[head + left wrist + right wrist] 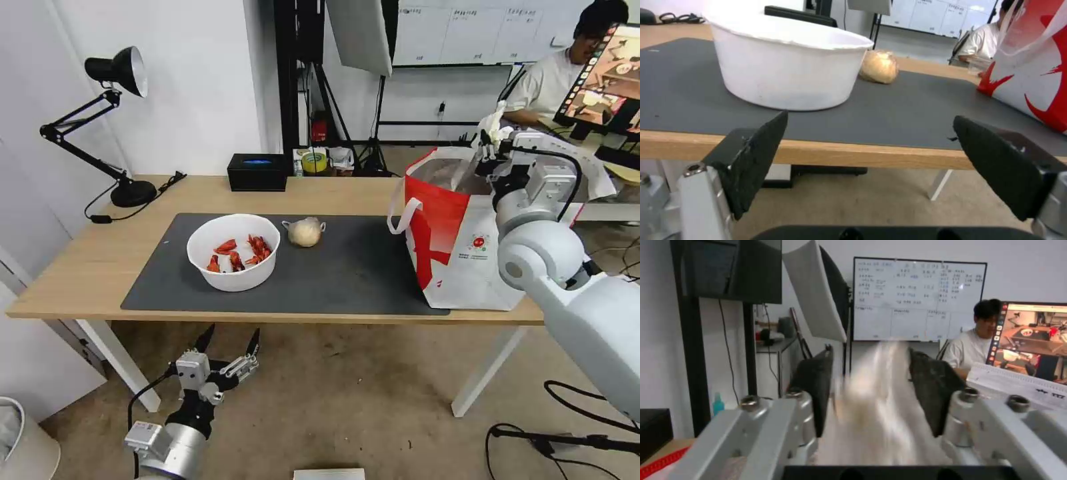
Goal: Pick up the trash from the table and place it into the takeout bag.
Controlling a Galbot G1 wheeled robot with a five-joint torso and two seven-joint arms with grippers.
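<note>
Upper right of the head view: right gripper [492, 137] over the takeout bag [460, 247] mouth, fingers releasing the crumpled tissue [494, 122]. Step in hand looks like the drop; next needs the fingers spread above the opening. Bowl [233, 252] and knotted bag [305, 231] sit on the table [80, 267] mat. Left gripper [228, 343] lower left, below table edge, fingers spread, empty.

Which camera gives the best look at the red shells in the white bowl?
The head view: it looks down into the white round bowl, showing the red crayfish shells. The left wrist view sees just the bowl's outer wall, with the shells hidden. The right wrist view faces elsewhere.
</note>
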